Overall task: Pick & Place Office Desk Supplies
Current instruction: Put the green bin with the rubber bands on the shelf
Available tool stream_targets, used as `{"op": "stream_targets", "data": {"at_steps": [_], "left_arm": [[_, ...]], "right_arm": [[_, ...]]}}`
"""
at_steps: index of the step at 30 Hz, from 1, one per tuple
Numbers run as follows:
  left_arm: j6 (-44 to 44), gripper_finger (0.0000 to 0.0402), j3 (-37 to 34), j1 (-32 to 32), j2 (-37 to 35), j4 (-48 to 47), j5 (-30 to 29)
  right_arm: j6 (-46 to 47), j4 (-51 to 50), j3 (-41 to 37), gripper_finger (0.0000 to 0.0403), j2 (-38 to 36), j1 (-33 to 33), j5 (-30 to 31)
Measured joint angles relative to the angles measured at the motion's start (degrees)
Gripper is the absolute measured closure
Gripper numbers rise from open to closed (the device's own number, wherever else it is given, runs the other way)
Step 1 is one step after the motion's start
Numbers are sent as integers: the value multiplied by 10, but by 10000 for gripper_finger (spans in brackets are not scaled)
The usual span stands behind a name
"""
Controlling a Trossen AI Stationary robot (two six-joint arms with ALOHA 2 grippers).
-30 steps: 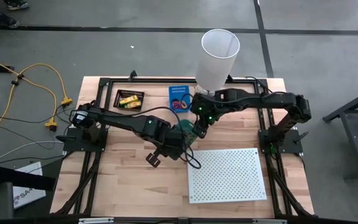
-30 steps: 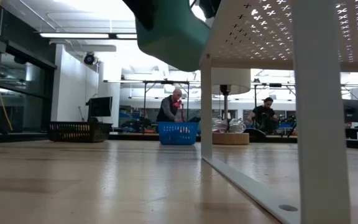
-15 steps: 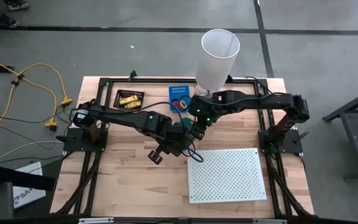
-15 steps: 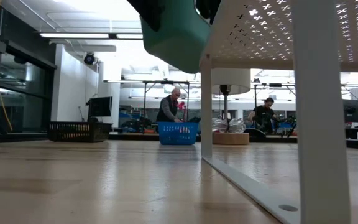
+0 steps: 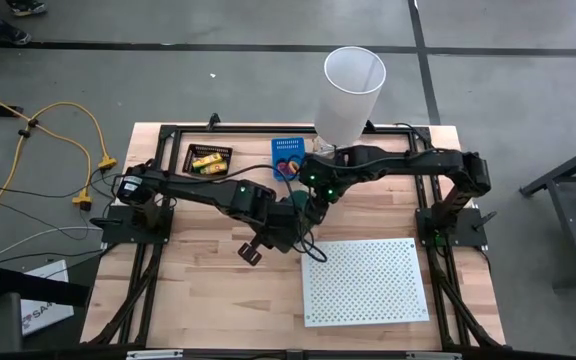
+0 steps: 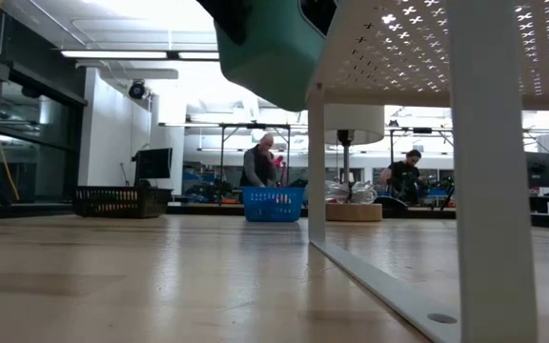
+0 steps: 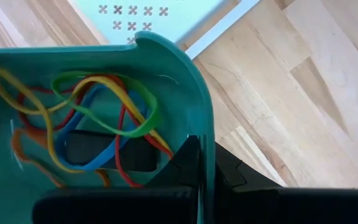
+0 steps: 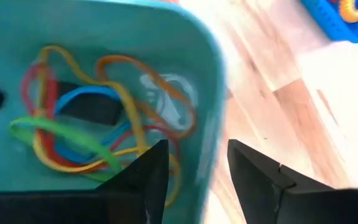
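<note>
Up above the middle of the wooden table (image 5: 198, 290), a small teal tray (image 7: 194, 118) was held in the air, near the far-left corner of the white perforated board (image 5: 368, 280). The left gripper (image 7: 197, 165) was pressed together on the tray's wall, one finger inside and one outside. The right gripper (image 8: 194, 168) was partly open, with the opposite wall of the tray seen between its fingers; whether they touched it could not be told.

Rubber bands (image 7: 98, 118) were piled loosely inside the tray: yellow, red, blue, green and orange loops, all tangled and crossed over each other. The green loop was stretched long across the tray floor, and no single direction was shared by the others. In the low view, the tray's rounded bottom (image 6: 270, 57) was seen well above the tabletop, beside the board's edge.

At the far side of the table, a blue basket (image 5: 288, 155) and a black tray (image 5: 210, 158) with yellow packs were seen, next to a lamp with a tall white shade (image 5: 351, 95).
</note>
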Motion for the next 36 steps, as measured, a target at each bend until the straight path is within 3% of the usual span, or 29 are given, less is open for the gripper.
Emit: {"op": "stream_targets", "data": {"at_steps": [7,27,36], "left_arm": [[-1,401,0,-3,0,0,0],[-3,401,0,-3,0,13,-16],[-5,401,0,-3,0,15,-16]], "right_arm": [[0,-1,0,265,0,0,-1],[-6,11,0,395,0,0,3],[-5,10,0,399,0,0,-5]]}}
